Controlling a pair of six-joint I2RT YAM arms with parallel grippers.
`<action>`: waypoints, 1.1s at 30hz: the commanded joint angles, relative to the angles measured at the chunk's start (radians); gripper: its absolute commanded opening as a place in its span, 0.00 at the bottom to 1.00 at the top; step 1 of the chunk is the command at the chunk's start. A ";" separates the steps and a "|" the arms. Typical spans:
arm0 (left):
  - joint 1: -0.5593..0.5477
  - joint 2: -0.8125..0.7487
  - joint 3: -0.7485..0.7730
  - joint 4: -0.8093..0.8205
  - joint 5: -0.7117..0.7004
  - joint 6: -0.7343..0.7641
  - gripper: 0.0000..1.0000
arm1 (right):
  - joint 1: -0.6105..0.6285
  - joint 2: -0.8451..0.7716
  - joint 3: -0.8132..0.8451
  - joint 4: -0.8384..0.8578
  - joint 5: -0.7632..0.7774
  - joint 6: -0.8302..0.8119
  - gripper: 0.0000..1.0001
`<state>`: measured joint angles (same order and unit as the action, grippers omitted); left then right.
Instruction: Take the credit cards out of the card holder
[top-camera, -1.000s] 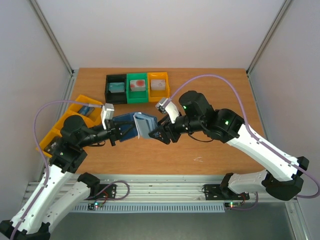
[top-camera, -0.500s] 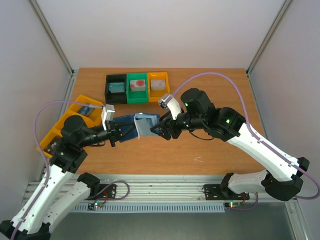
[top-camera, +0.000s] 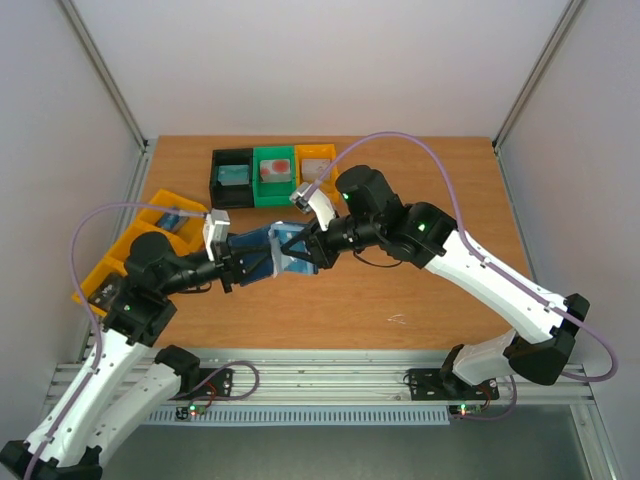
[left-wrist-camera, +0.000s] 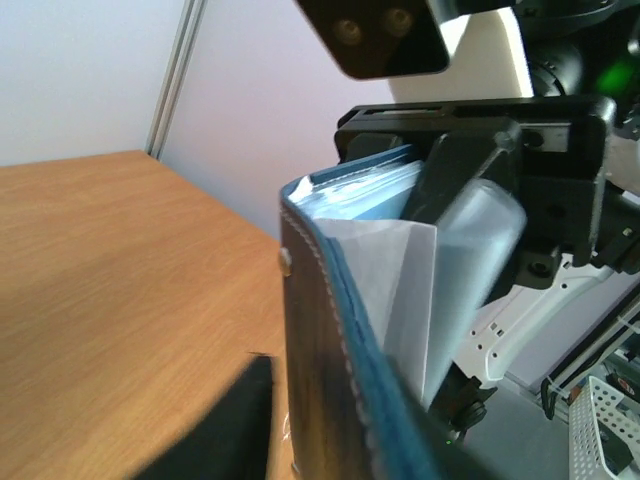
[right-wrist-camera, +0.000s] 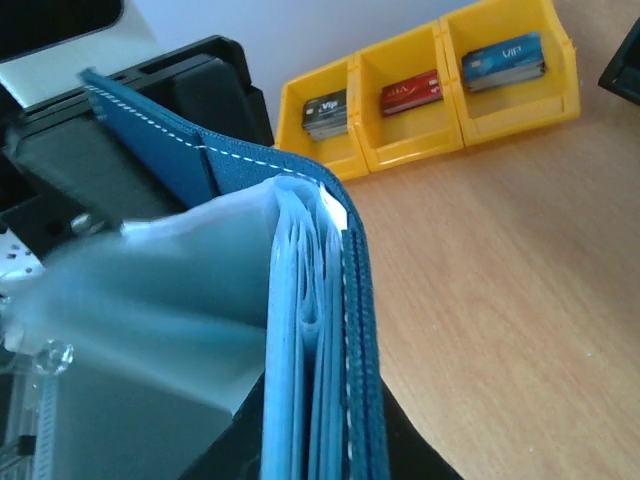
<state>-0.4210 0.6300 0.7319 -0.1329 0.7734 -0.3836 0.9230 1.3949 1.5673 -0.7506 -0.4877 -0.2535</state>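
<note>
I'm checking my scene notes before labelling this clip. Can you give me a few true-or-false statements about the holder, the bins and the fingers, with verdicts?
1. The left fingers grip the card holder by its cover. True.
2. The card holder is folded shut. False: it is open, with its pale pages fanned out.
3. All three yellow bins hold cards. True.
4. The green bin is empty. False: a whitish card with a red mark lies in it.
5. The right fingers are far from the card holder. False: they are at its pages.
</note>
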 joint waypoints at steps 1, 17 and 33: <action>-0.007 -0.023 -0.001 0.067 0.010 0.037 0.52 | 0.006 0.005 0.002 0.061 -0.012 0.018 0.01; -0.006 0.004 0.029 0.029 -0.111 0.056 0.02 | 0.063 0.000 0.034 -0.016 0.038 -0.087 0.02; -0.005 0.000 0.028 0.082 -0.009 0.006 0.00 | -0.010 -0.125 -0.147 0.069 0.038 -0.001 0.30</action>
<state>-0.4263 0.6338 0.7387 -0.1272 0.7372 -0.3523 0.9142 1.2636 1.4414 -0.7273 -0.4358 -0.2893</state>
